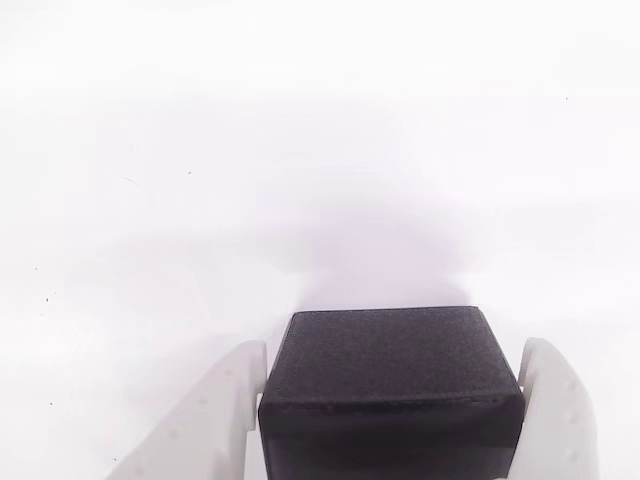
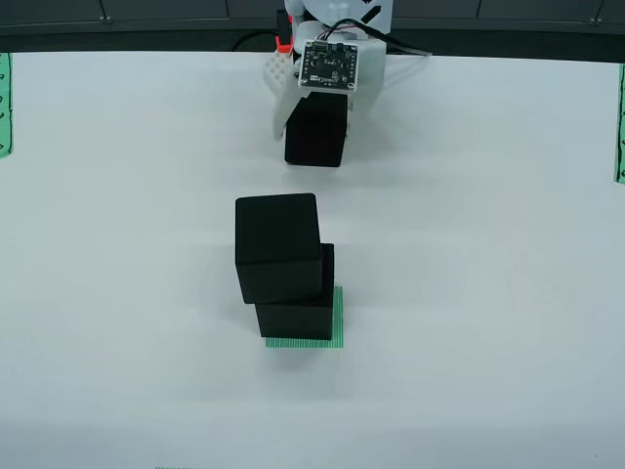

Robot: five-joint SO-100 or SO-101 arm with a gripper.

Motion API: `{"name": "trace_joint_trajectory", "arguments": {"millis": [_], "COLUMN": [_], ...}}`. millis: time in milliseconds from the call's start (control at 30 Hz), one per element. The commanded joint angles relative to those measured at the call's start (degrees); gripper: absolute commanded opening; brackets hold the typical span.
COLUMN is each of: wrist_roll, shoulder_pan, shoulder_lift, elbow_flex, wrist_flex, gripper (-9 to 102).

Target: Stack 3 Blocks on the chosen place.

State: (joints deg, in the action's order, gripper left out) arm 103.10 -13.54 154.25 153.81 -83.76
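In the view that rides on the gripper, a matte black block [image 1: 390,365] sits between my two white fingers, which press against its left and right sides; my gripper [image 1: 392,375] is shut on it. From above, this block [image 2: 315,137] is at the back of the white table under the gripper [image 2: 315,125]. Toward the front, the two other blocks are stacked: the lower one [image 2: 298,315] rests on the chosen place, a green striped patch [image 2: 338,327], and the upper one [image 2: 278,246] sits shifted a little left and slightly turned. The held block is well behind the stack.
Narrow green striped bands lie at the table's left edge [image 2: 4,103] and right edge [image 2: 619,122] in the view from above. The gripper's white housing, a small circuit board [image 2: 329,63] and cables stand at the back, before a dark rear edge [image 2: 146,37].
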Motion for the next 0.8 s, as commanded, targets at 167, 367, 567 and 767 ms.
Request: {"name": "trace_joint_trajectory", "arguments": {"millis": [167, 367, 567, 767], "wrist_roll": [-0.26, -0.26, -0.26, -0.26], "shoulder_pan": [-0.53, -0.79, -0.79, -0.88], "shoulder_lift": [-0.35, -0.35, -0.26, -0.18], "elbow_flex": [-8.35, -13.36, -16.96, -21.27], "wrist_flex": [2.55, 2.64, 2.64, 2.55], "gripper": [26, 26, 26, 26]}}
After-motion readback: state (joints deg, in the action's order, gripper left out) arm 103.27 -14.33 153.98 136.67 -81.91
